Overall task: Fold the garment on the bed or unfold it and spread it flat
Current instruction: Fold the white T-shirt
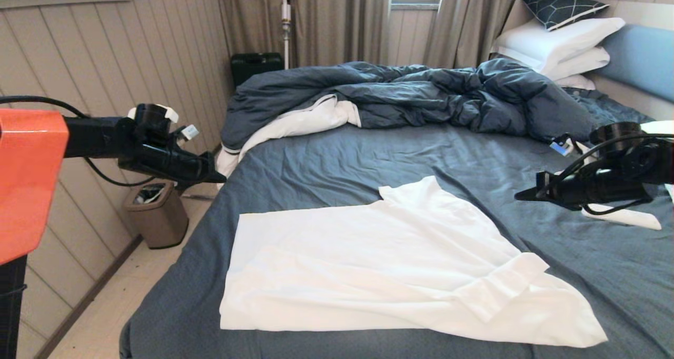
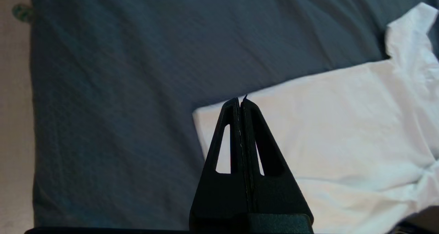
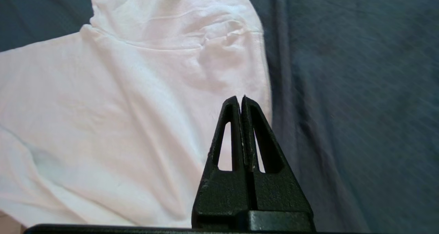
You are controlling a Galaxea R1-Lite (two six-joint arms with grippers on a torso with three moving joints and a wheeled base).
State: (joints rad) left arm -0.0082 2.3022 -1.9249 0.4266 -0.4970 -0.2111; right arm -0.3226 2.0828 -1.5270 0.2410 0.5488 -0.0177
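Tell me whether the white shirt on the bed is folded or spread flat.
Folded. The garment lies on the bed doubled over, with a straight layered edge along its near side and one sleeve turned back across it.

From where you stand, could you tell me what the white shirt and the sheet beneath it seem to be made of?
The shirt looks like thin, soft matte cloth, perhaps cotton jersey: it lies limp with shallow creases and a folded-over layer showing through. The sheet looks like a dull slate-blue woven fabric, with long wrinkles and a fine grain in the left wrist view; the exact fibre cannot be told.

Left gripper (image 2: 241, 102) closed, empty; above garment (image 2: 325, 138) corner on bed (image 2: 120, 90)
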